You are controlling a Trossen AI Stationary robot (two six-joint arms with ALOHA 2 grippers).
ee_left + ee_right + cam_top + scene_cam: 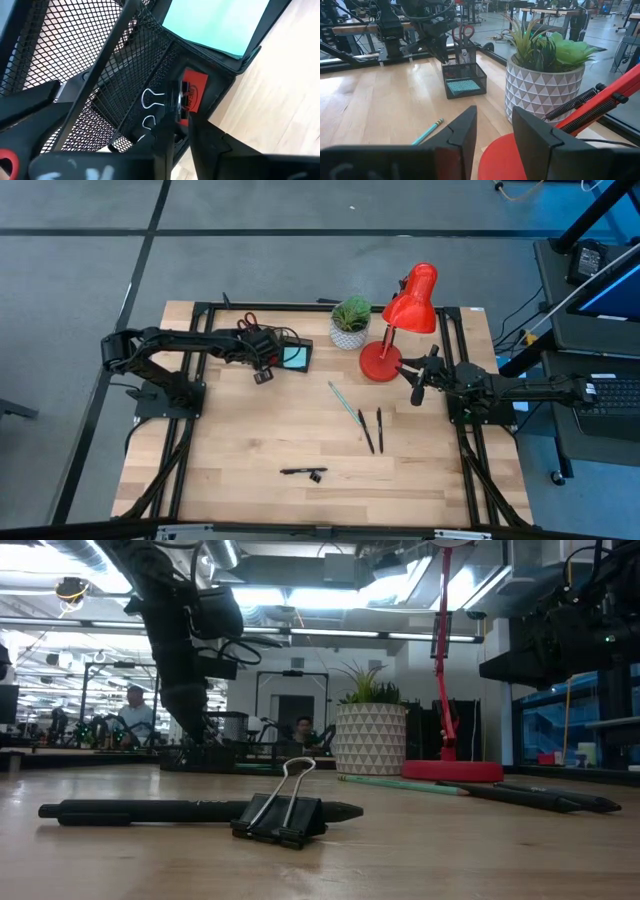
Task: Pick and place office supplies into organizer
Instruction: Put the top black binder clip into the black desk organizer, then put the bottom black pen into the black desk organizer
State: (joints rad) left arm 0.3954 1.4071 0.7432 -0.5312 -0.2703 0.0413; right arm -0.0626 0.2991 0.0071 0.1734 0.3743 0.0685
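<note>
Left gripper (266, 370) sits over the organizer (290, 357) at about 11 o'clock on the table (250, 450). Left wrist view: its fingers (212, 150) stand slightly apart over a mesh compartment, with binder clips (152, 98) and a small red piece (191, 95) lying inside just below. No contact with the clips visible, looks like a drop just made, my read.

Already in the organizer: light-blue notepad (296, 357) in the front tray, red-handled scissors (462, 35) standing in the rear cup, clips, red piece.

Left on the table: teal pencil (343, 398) near centre toward 2 o'clock, two black pens (372, 426) just beside it toward 4 o'clock, another black pen (298, 472) with a binder clip (283, 812) touching it at 6 o'clock.

Right gripper (417, 385) waits at 3 o'clock, next to the red lamp (398, 330) base, fingers (465, 130) spread with nothing between them. Potted plant (350, 322) at 1 o'clock, not part of the task.

Roughly half done; four long items and one clip remaining.
</note>
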